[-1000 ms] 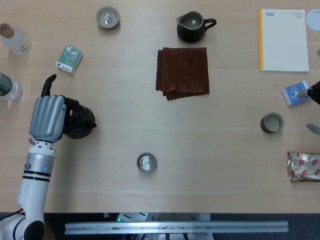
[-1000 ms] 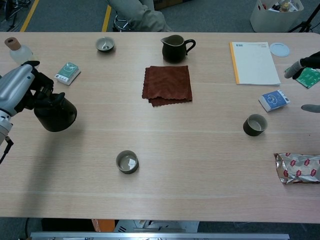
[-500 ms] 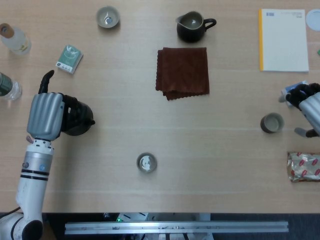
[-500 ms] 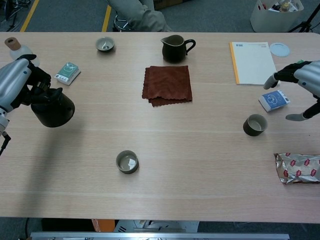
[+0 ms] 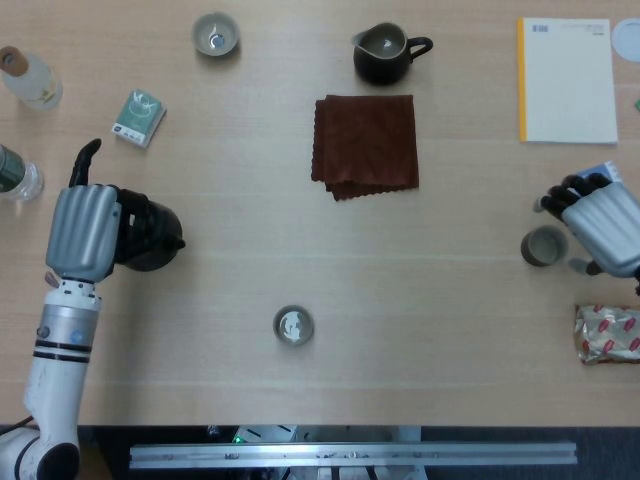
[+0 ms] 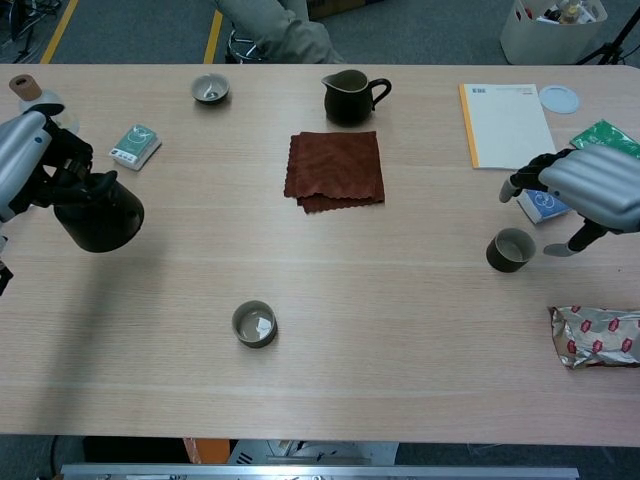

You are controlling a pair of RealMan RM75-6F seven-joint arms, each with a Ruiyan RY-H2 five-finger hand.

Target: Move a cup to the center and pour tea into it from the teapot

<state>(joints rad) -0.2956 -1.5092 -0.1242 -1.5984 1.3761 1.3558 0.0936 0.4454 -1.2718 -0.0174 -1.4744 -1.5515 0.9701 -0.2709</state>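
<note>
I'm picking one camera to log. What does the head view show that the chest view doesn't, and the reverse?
Head view only: a dark-capped bottle at the left edge. Chest view only: a person's legs and a white bin beyond the table. Both: the left robot hand holding the teapot, and the right robot hand beside a cup.

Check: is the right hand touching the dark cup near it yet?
Apart. In the chest view, bare table shows between the right hand and the cup.
</note>
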